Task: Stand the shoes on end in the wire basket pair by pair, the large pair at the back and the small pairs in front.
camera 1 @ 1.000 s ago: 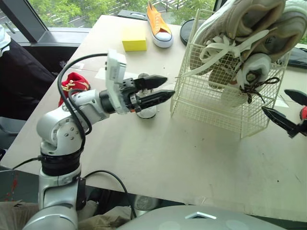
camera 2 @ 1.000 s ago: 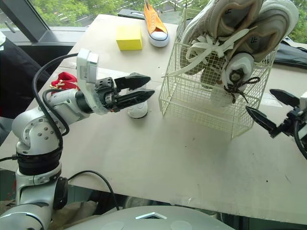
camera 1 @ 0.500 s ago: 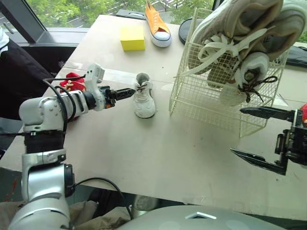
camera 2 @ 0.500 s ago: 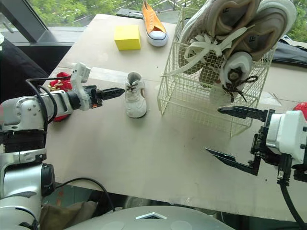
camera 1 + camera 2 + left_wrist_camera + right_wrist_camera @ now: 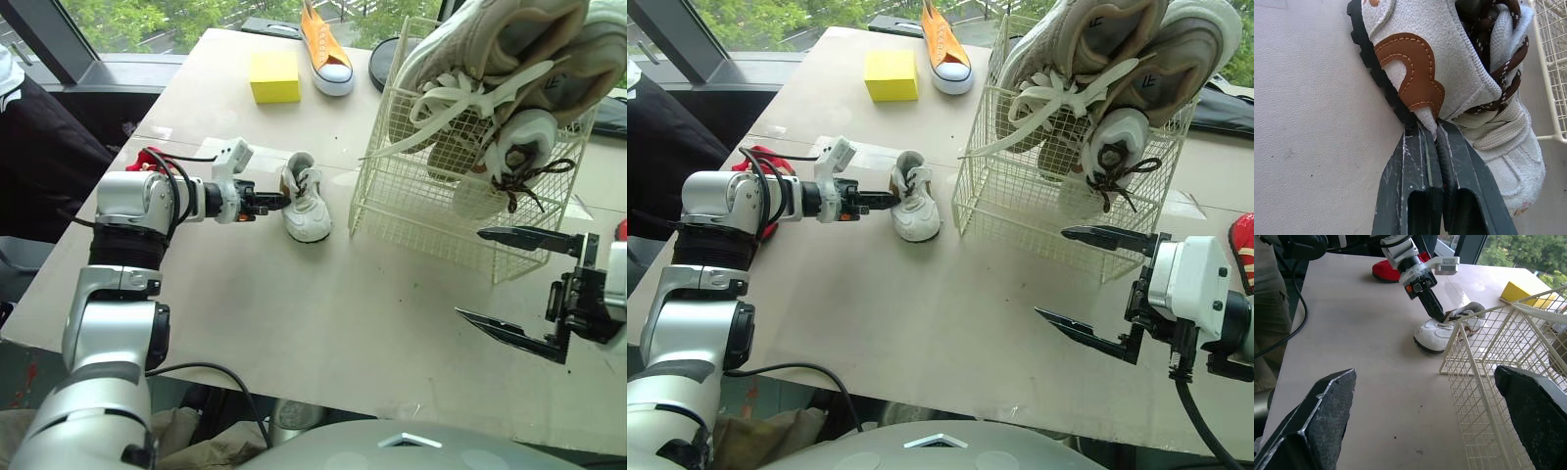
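– Beige table [image 5: 294, 313] by a window, greenery outside. Where does the task stand?
– Partly done. The wire basket [image 5: 431, 220] sits on the far right of the table. The large pair [image 5: 509, 49] is on end at its back, heels sticking out over the rim.
– Small pairs?
– One laced small shoe [image 5: 519, 147] stands in the front of the basket, and something pale shows next to it. Whether that makes a full pair cannot be told through the mesh.
– And outside the basket?
– The small white shoe [image 5: 306, 196] lies on the table just beside the basket's left wall. The left gripper [image 5: 1427, 125] is pinched on the edge of its upper next to the brown patch, sole on the table, not lifted.
– Right arm?
– The right gripper [image 5: 1052, 274] hovers in front of the basket, fingers spread wide, nothing in them.
– Anything else loose?
– The orange sneaker [image 5: 326, 44] is at the far edge next to a yellow block [image 5: 274, 76]. A red shoe [image 5: 1388, 270] lies behind the left arm, and a second red shoe [image 5: 1242, 250] sits at the right border.
– So what is left?
– Probably the white shoe goes in front next, then whatever else counts as small pairs. Roughly the middle of the job, judged from this layout.
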Available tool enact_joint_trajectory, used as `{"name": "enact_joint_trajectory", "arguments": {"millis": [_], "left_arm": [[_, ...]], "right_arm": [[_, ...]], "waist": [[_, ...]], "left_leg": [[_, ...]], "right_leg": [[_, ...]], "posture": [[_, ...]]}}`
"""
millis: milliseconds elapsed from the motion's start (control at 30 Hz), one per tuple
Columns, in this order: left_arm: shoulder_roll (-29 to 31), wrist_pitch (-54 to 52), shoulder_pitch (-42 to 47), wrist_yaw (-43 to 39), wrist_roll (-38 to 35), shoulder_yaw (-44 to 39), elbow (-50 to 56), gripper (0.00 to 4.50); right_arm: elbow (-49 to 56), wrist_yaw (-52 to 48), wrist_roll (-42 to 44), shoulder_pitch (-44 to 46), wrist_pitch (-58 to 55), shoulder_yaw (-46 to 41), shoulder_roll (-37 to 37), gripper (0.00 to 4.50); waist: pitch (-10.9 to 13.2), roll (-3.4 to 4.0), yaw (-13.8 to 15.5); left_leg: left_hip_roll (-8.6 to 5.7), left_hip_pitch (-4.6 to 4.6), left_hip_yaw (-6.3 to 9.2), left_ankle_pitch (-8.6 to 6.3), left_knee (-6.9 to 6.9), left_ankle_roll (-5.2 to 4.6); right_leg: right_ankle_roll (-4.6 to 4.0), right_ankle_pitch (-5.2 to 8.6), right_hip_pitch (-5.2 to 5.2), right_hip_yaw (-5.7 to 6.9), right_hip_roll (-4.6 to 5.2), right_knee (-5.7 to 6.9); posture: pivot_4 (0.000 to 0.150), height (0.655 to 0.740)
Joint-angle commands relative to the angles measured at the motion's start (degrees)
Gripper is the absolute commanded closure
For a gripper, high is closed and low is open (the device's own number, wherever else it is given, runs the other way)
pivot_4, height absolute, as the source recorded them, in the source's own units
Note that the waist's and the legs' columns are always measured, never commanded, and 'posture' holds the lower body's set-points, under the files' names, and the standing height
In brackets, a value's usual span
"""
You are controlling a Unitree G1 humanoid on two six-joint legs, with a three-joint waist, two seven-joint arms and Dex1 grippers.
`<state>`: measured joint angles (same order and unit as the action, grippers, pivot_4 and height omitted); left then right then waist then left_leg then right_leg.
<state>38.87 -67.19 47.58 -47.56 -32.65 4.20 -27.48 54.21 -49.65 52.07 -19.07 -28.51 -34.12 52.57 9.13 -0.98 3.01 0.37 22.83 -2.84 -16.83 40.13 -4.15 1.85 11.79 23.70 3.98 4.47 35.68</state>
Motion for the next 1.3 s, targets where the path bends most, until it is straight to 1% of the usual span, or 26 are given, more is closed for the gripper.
{"name": "enact_joint_trajectory", "arguments": {"millis": [33, 167, 233, 400, 433, 500, 600, 733, 833, 933, 1067, 1167, 1300], "left_arm": [[-2.2, -1.9, 0.2, -1.0, -2.9, -5.7, -0.3, 4.43], [-1.7, -1.9, -1.7, 0.0, -4.8, -12.3, 4.8, 4.43], [-1.7, -1.5, -3.8, 2.2, -8.0, -19.6, 11.8, 4.43], [-2.3, -1.1, -6.6, 8.5, -12.5, -28.3, 29.5, 4.43], [-2.8, 1.5, -6.1, 9.7, -12.1, -28.9, 32.0, 4.43], [-5.2, 5.8, -4.0, 10.8, -13.8, -30.9, 34.8, 4.43], [-5.0, 12.6, -1.7, 8.3, -10.8, -25.7, 37.5, 4.43], [-7.9, 27.7, 1.5, 2.9, -3.6, -16.0, 37.9, 4.43], [-11.9, 41.1, 3.9, 0.9, 3.7, -9.6, 32.6, 4.43], [-14.5, 50.4, 6.0, -0.2, 10.5, -4.1, 26.2, 4.43], [-16.4, 60.0, 8.2, -1.1, 16.8, 0.0, 18.1, 4.43], [-17.5, 62.8, 8.6, -2.5, 17.9, 1.3, 15.4, 4.43], [-18.5, 64.6, 7.5, -3.4, 19.4, 2.5, 14.4, 4.43]], "right_arm": [[1.4, -0.2, -0.1, -1.0, 1.3, -0.8, -0.9, 0.00], [0.3, -1.2, -0.4, -2.4, 1.9, -2.2, -1.8, 0.00], [-0.6, -1.5, -1.4, -3.1, 2.6, -2.7, -2.7, 0.00], [-3.1, -0.7, -3.1, -3.5, 4.5, -3.4, -5.5, 0.00], [-3.7, 0.0, -3.8, -3.2, 5.3, -3.4, -6.6, 0.00], [-4.9, 1.3, -5.2, -2.5, 6.9, -3.4, -8.5, 0.00], [-6.6, 1.9, -6.1, -2.8, 7.7, -3.2, -10.5, 0.00], [-6.7, 3.3, -8.3, -4.5, 9.2, -3.1, -13.1, 0.00], [-3.8, 5.8, -7.5, -5.8, 8.9, -4.4, -14.4, 0.00], [-0.7, 8.1, -5.4, -7.1, 8.7, -6.9, -15.0, 0.00], [2.8, 11.2, -2.1, -8.1, 9.0, -9.9, -14.7, 0.00], [3.8, 13.0, -0.7, -7.9, 8.5, -11.0, -13.7, 0.00], [2.4, 12.9, 2.2, -8.1, 8.1, -14.6, -11.1, 0.00]], "waist": [[0.0, 0.00, 0.1], [0.1, -0.07, -0.5], [0.1, -0.09, -0.9], [0.1, -0.08, -0.9], [0.1, -0.07, -0.8], [0.1, -0.07, -0.3], [0.1, -0.07, -0.3], [0.1, -0.05, 0.1], [0.1, 0.02, -0.2], [0.1, 0.03, -0.3], [0.1, 0.04, -0.7], [0.1, 0.03, -0.7], [0.1, 0.00, -0.5]], "left_leg": [[0.00, 0.01, 0.00, -0.01, 0.00, -0.01], [0.00, 0.17, 0.02, 0.03, -0.01, -0.08], [0.00, 0.16, 0.01, 0.03, -0.08, -0.08], [0.00, 0.13, 0.02, -0.01, -0.14, 0.02], [0.00, 0.09, 0.01, -0.04, -0.13, 0.08], [-0.01, 0.07, 0.02, -0.06, -0.13, 0.15], [-0.06, 0.03, 0.00, -0.05, -0.10, 0.23], [-0.11, -0.02, -0.03, -0.04, -0.10, 0.22], [-0.13, -0.05, -0.10, 0.09, -0.11, -0.01], [-0.11, -0.06, -0.09, 0.10, -0.11, -0.03], [-0.10, -0.07, -0.11, 0.10, -0.11, -0.07], [-0.06, -0.08, -0.11, 0.09, -0.11, -0.10], [-0.06, -0.07, -0.10, 0.05, -0.10, -0.17]], "right_leg": [[0.00, 0.00, 0.00, 0.01, 0.01, 0.00], [0.00, 0.00, 0.17, 0.04, 0.02, 0.00], [0.00, -0.01, 0.19, 0.03, 0.02, 0.00], [0.00, -0.01, 0.19, 0.03, 0.02, -0.01], [-0.01, -0.01, 0.14, 0.03, 0.02, -0.01], [0.00, -0.01, 0.11, 0.04, 0.03, -0.01], [0.00, -0.02, 0.04, 0.06, 0.04, 0.01], [-0.01, -0.02, -0.02, 0.09, 0.02, 0.03], [0.00, -0.02, -0.02, 0.01, -0.02, 0.02], [0.00, -0.02, -0.02, 0.00, -0.14, 0.06], [0.01, -0.02, -0.02, -0.09, -0.27, 0.06], [0.02, -0.02, -0.01, -0.11, -0.33, 0.06], [0.06, -0.03, -0.03, -0.10, -0.33, 0.04]], "posture": [[0.150, 0.7400], [0.150, 0.7400], [0.150, 0.7400], [0.150, 0.7400], [0.150, 0.7400], [0.150, 0.7400], [0.150, 0.7400], [0.150, 0.7400], [0.150, 0.7400], [0.150, 0.7400], [0.150, 0.7400], [0.150, 0.7400], [0.150, 0.7400]]}}
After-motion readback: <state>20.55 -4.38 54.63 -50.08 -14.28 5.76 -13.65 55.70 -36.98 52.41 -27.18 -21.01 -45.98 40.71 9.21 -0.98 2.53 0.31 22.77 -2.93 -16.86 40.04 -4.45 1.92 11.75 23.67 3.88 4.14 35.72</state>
